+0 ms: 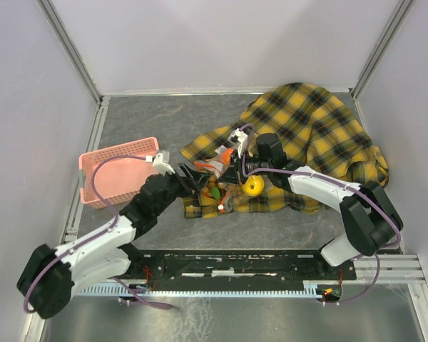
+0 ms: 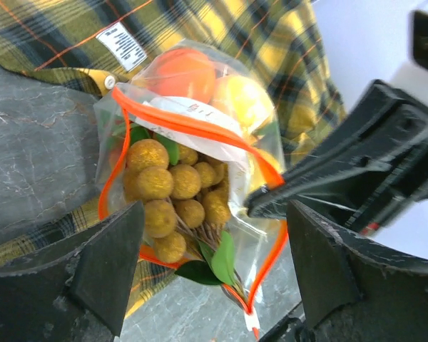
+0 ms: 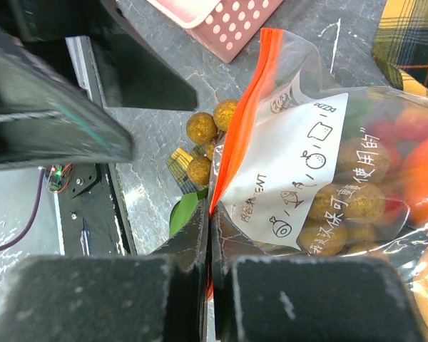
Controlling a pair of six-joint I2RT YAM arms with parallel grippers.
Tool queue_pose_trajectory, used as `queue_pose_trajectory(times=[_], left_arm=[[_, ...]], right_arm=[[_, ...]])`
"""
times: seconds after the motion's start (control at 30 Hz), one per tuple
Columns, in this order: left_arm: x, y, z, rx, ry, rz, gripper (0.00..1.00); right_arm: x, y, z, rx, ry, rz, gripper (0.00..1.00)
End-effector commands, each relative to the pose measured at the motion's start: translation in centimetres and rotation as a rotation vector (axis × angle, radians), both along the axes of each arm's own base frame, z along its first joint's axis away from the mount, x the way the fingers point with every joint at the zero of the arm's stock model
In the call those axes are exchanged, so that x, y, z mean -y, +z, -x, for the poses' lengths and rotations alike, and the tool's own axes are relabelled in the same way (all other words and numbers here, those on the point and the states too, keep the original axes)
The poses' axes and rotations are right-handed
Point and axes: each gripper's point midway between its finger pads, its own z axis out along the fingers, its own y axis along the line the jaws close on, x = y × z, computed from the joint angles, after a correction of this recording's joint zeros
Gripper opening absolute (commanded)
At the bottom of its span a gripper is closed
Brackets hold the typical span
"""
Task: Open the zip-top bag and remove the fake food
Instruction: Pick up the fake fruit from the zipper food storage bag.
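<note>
The zip-top bag (image 2: 200,121) lies with its mouth open toward my left gripper (image 2: 214,278), its red-orange zip strip (image 2: 192,128) spread in a loop. Fake food fills it: a tan grape bunch (image 2: 171,192) with green leaves (image 2: 215,258) pokes out of the mouth, with an orange fruit (image 2: 182,71) and a yellow fruit (image 2: 242,100) deeper in. My left gripper (image 1: 189,178) stands open just in front of the mouth, holding nothing. My right gripper (image 3: 210,221) is shut on one side of the zip strip (image 3: 244,117), beside the white label (image 3: 292,178).
A yellow-black plaid cloth (image 1: 307,135) spreads under and behind the bag to the right. A pink perforated basket (image 1: 118,171) sits to the left on the grey tabletop (image 1: 164,121). A yellow fruit (image 1: 254,186) shows beside the right gripper (image 1: 232,171).
</note>
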Motion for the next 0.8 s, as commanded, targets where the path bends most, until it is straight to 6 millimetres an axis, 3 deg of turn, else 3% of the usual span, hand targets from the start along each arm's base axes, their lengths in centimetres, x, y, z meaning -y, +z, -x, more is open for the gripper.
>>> queue_pose_trajectory(times=[0.0,0.13,0.27,0.4,0.6,0.77], left_arm=[[-1.2,1.0,1.6,0.066,-0.018,0.012,0.83],[0.0,0.9,4.4,0.028,-0.127,0.163,0.65],[1.4,1.3,5.4,-0.044,-0.173,0.322,0.48],[2.8,1.3,4.9,-0.075,-0.173,0.317,0.47],[4.9,-0.5,3.6,-0.143,-0.159,0.273,0.49],[5.3,-2.0,3.2,-0.171,-0.123,0.24,0.54]], right_arm=[[-0.6,1.1,-0.3,0.033,0.006,-0.03,0.02],[-0.6,0.8,-0.4,0.03,0.006,-0.028,0.02],[-0.6,0.6,-0.3,0.026,0.007,-0.029,0.02],[-0.6,0.6,-0.1,0.029,0.012,-0.031,0.02],[-0.5,0.9,0.0,0.041,0.016,-0.033,0.02],[-0.6,0.9,0.0,0.038,0.022,-0.035,0.02]])
